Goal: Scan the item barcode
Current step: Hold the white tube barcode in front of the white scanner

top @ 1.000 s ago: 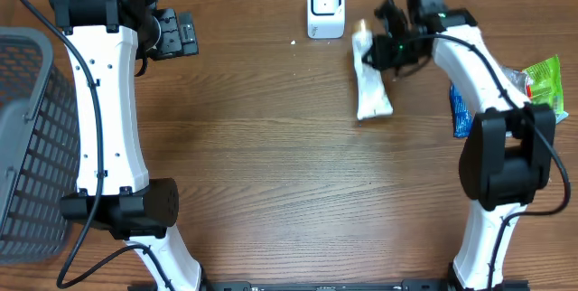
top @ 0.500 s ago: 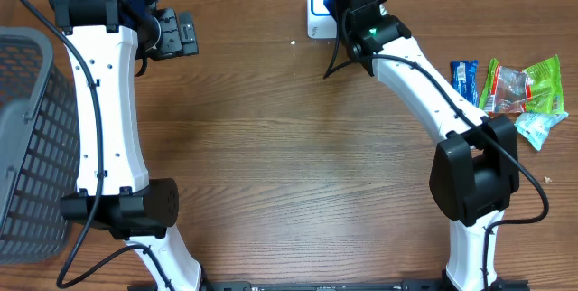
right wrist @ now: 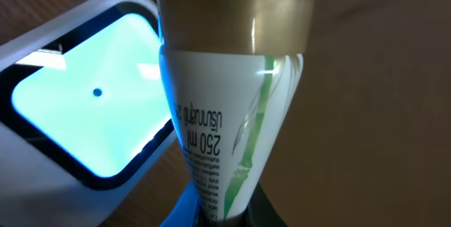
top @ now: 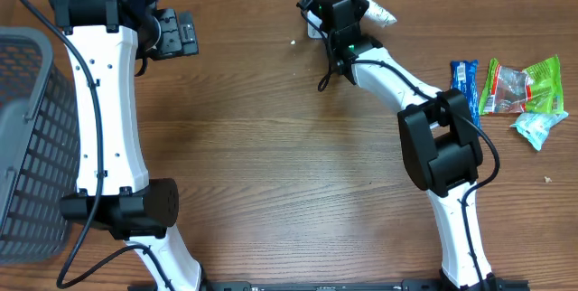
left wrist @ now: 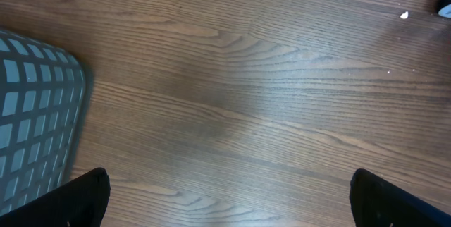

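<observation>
Overhead and wrist views: tube [right wrist: 227, 132] presented at the scanner [right wrist: 84, 111]

At the far edge of the table [top: 289, 164], the right gripper [top: 340, 6] is clenched on a white tube with a gold cap and holds it in the air over the scanner. The left gripper [top: 176, 34] hangs released and empty near the basket [top: 27, 101], taking no part.

The step in hand looks like the presenting itself. In the right wrist view the scanner's window is lit, and the tube overlaps its right edge. No barcode shows on the face turned to that camera, only the volume print. I judge the next move calls for rolling the tube about its length, or shifting it across the window, until the code faces the glass.

Seen from overhead, the tube's long axis runs diagonally, from far-left to nearer-right. In the wrist view the cap end points away from the fingers, which grip the tube around its middle. Other packets [top: 519, 88] lie well apart on the right.
</observation>
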